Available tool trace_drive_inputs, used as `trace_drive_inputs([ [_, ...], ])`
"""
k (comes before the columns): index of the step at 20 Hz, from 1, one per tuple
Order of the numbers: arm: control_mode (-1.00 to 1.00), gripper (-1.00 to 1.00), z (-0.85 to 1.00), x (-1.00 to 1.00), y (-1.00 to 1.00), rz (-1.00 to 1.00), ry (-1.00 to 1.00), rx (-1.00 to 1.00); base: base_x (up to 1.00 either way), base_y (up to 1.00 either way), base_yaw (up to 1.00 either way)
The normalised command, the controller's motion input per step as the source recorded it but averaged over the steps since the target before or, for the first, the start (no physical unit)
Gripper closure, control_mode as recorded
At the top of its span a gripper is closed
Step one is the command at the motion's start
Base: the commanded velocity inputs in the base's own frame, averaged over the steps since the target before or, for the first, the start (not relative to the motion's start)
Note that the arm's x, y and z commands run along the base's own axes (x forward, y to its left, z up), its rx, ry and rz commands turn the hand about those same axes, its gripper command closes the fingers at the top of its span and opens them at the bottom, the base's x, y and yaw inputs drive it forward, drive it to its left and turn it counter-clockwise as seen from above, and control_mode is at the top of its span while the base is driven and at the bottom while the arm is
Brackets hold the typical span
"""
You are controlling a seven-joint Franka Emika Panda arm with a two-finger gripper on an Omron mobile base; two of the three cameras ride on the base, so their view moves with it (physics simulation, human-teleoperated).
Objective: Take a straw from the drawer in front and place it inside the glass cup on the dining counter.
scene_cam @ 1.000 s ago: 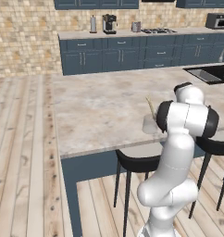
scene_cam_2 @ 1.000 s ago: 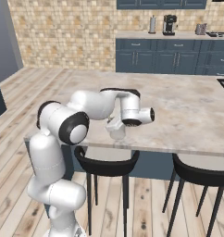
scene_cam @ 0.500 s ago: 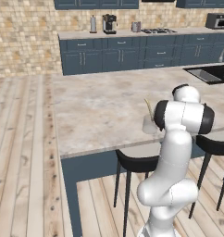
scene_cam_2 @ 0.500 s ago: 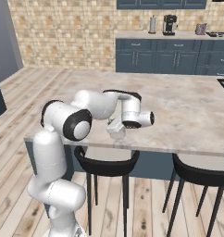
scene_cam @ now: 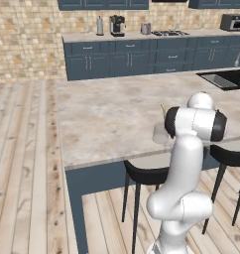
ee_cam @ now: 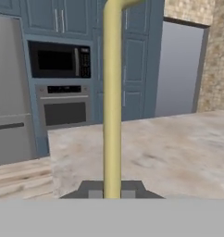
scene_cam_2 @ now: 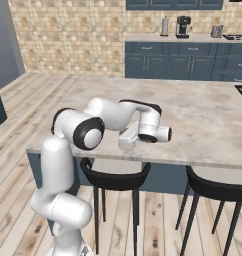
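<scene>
My gripper is shut on the pale yellow-green straw, which runs straight up the hand view from between the fingertips. The clear glass cup stands near the front edge of the dining counter, with my white hand right beside it. From the left, the straw's thin upper end rises just above the glass cup. My arm hides its lower end, so I cannot tell whether it is inside the cup. The drawer is out of view.
Black bar stools stand under the counter's front edge. A sink is set in the counter's far right. The wall counter with a coffee machine lies behind. A wall oven and microwave lie ahead of the hand.
The arm's elbow has swung a little and the hand has shifted slightly beside the cup. The grip on the straw is unchanged.
</scene>
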Motion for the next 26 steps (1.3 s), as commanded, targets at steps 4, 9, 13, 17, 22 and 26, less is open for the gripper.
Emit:
trace_drive_inputs([
  [4,-1.00,1.00,0.22,0.21,-0.02,0.00,0.00,0.14,0.00,0.00,0.00],
  [9,-1.00,1.00,0.05,0.28,0.00,0.00,0.00,0.10,0.00,0.00,0.00],
  [13,-1.00,1.00,-0.29,0.16,0.00,0.00,0.00,0.01,0.00,0.00,0.00],
  [17,-1.00,1.00,-0.37,0.02,0.00,0.00,0.00,0.00,0.00,0.00,0.00],
  [22,-1.00,1.00,-0.30,0.01,0.00,0.00,0.00,0.00,0.00,0.00,0.00],
  [26,-1.00,1.00,-0.12,0.06,0.00,0.00,0.00,0.00,0.00,0.00,0.00],
])
